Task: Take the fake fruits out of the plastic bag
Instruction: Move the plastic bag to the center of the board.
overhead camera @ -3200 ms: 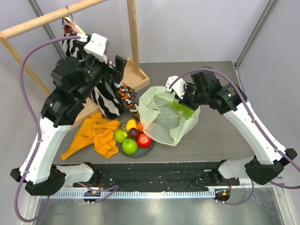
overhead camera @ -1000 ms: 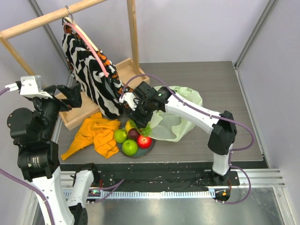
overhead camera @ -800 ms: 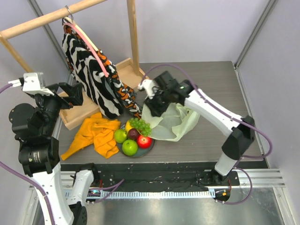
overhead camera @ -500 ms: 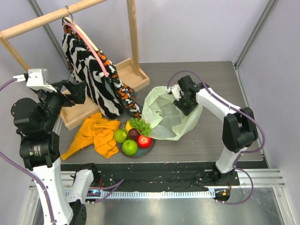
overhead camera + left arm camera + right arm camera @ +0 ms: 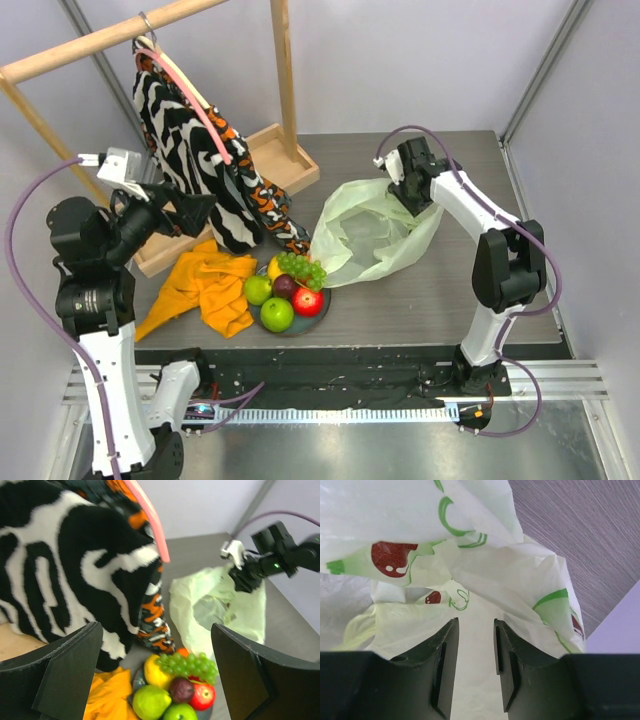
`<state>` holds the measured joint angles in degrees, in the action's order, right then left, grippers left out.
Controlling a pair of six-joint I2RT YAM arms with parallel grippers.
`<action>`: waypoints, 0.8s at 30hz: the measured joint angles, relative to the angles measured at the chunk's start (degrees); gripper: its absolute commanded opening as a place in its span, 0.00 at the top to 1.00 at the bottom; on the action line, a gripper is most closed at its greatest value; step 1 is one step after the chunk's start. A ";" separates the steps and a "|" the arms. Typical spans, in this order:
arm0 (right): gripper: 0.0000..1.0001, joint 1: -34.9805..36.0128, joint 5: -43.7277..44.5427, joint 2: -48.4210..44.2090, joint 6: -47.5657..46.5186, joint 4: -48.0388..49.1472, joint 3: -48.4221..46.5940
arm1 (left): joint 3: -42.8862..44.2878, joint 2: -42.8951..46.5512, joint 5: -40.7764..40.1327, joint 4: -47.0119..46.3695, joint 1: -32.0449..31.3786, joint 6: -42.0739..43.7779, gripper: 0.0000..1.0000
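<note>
One plastic bag (image 5: 375, 235) lies mid-table, the right gripper part open at its far edge; the left gripper (image 5: 193, 215) is spread wide and empty. The near-edge plate (image 5: 320, 311) holds two green apples (image 5: 277, 313) and one each of red apple (image 5: 308, 300), mango (image 5: 276, 266), purple piece (image 5: 286, 285) and grape bunch (image 5: 300, 268).

Robotics lab test cell — plain pale panel walls (image 5: 400, 70) w/ alu frame posts (image 5: 543, 65), black mounting rail (image 5: 330, 362) at front of grey table (image 5: 460, 290), sheet-metal base (image 5: 350, 450) below.
</note>
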<state>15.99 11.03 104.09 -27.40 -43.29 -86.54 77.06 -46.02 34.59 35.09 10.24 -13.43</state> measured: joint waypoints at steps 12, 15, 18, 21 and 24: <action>0.60 -3.63 5.84 -0.04 -2.82 1.49 2.89 | -1.68 -5.11 5.62 7.28 -9.14 9.11 0.07; 0.60 -6.64 7.06 -0.02 -3.56 1.77 3.06 | -1.60 -6.29 5.42 7.87 -9.81 10.38 0.07; 0.60 -9.22 8.07 0.00 -4.02 2.21 3.06 | -1.31 -7.52 5.07 8.11 -11.34 11.28 0.07; 0.54 -10.62 8.81 0.00 -4.20 2.27 3.06 | -1.22 -8.35 4.94 8.09 -12.15 11.98 0.07; 0.38 -10.38 8.15 0.09 -3.69 0.98 2.14 | -1.22 -8.74 4.85 8.11 -12.59 12.44 0.06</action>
<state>5.61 19.18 104.18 -31.09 -42.30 -84.40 75.83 -54.76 39.44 43.20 -2.35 -0.99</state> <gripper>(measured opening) 0.488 0.935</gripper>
